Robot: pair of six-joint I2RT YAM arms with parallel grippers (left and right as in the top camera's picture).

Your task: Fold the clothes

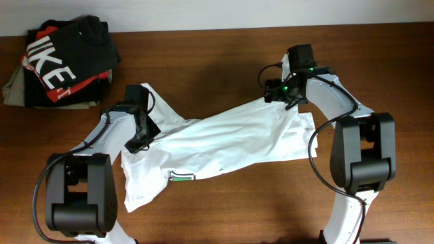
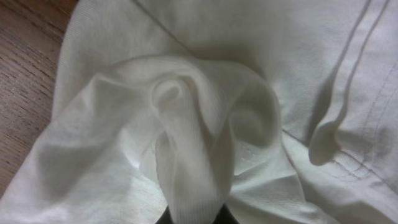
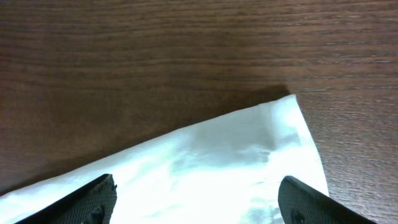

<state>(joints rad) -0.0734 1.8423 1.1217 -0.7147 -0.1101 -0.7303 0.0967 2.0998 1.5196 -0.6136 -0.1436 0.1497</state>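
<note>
The white T-shirt (image 1: 230, 139) is lying crumpled across the middle of the worktop (image 1: 224, 217), running from the near left to the far right, with its green-and-white mark (image 1: 181, 177) showing at the near edge. The left hand (image 1: 139, 139) is clenching a thin fold of the cloth at the left end, and in the left wrist view the fabric is gathering into deep folds towards it. The right hand (image 3: 198, 202) is standing wide open over the far right corner of the T-shirt and is gripping nothing, with its fingers (image 3: 93, 199) on either side of the cloth. In my judgement the main danger is coming from this uneven hold. If the left hand is pulling while the other end is lying free, the whole T-shirt is probably sliding and twisting instead of spreading flat. The grip may also be holding more than one layer, so a fold made from it is likely coming out crooked. When the right hand is closing again, the thin corner may be slipping out, or the fingers may be scraping the wood. A wide pull to the far left could also be dragging cloth towards the black shirt (image 1: 64, 57) on the pile there.
</note>
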